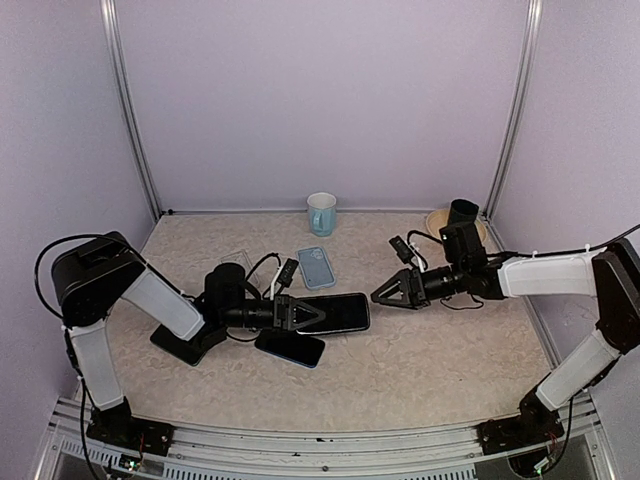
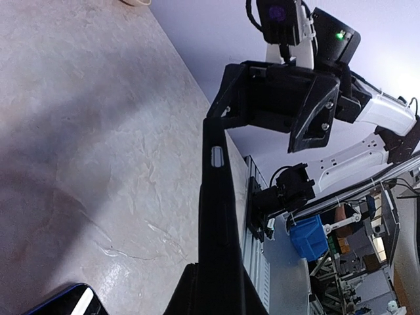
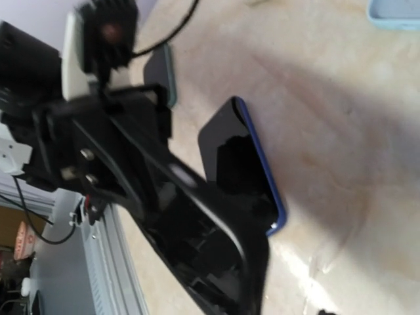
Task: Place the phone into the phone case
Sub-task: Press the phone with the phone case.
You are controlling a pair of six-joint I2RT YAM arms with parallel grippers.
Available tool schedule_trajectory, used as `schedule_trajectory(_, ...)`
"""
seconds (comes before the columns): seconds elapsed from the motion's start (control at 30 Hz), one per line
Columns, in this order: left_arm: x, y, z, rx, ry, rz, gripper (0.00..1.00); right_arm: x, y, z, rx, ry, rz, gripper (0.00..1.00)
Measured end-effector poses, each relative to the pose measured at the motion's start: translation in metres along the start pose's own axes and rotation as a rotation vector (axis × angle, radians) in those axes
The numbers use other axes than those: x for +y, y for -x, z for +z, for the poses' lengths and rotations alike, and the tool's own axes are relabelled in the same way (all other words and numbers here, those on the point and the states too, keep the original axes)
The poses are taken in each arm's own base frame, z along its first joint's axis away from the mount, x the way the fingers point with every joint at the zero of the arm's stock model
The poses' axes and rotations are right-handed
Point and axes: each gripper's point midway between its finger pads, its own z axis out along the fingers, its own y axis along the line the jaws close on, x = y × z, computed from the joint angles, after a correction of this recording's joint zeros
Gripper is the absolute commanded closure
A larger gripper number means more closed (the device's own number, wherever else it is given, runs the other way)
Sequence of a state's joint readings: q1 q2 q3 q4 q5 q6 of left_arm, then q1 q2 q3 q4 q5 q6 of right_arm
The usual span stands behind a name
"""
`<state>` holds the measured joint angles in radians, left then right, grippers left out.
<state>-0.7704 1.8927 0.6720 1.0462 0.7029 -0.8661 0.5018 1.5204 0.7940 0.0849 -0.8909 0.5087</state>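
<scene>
My left gripper (image 1: 312,313) is shut on a black phone case (image 1: 340,313) and holds it flat, a little above the table. In the left wrist view the case (image 2: 215,210) stands edge-on between my fingers. A dark phone with a blue rim (image 1: 290,347) lies flat on the table just in front of the case. It also shows in the left wrist view (image 2: 65,303) and the right wrist view (image 3: 236,157). My right gripper (image 1: 378,296) is at the case's far end, its jaws apart in the left wrist view (image 2: 275,98). The right wrist view shows the case's hollow side (image 3: 203,249).
A light blue phone case (image 1: 316,267) lies behind the black one and shows in the right wrist view (image 3: 394,13). A pale blue mug (image 1: 321,213) stands at the back wall. A tan bowl (image 1: 436,222) sits at the back right. A flat black thing (image 1: 185,343) lies under my left arm.
</scene>
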Motion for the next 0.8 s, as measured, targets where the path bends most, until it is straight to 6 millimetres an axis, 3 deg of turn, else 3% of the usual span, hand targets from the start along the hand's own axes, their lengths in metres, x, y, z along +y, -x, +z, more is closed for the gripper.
schedule_trajectory(0.23, -0.018, 0.019, -0.006, -0.056, -0.024, -0.001, 1.00, 0.001, -0.007, 0.006, 0.018, 0.005, 0.000, 0.33)
schedule_trajectory(0.47, -0.024, 0.024, -0.006, -0.072, -0.047, -0.010, 1.00, 0.008, -0.017, 0.020, 0.050, 0.069, 0.022, 0.39)
schedule_trajectory(0.8, -0.028, 0.027, -0.007, -0.081, -0.060, -0.015, 1.00, 0.022, -0.018, 0.034, 0.063, 0.161, 0.037, 0.64)
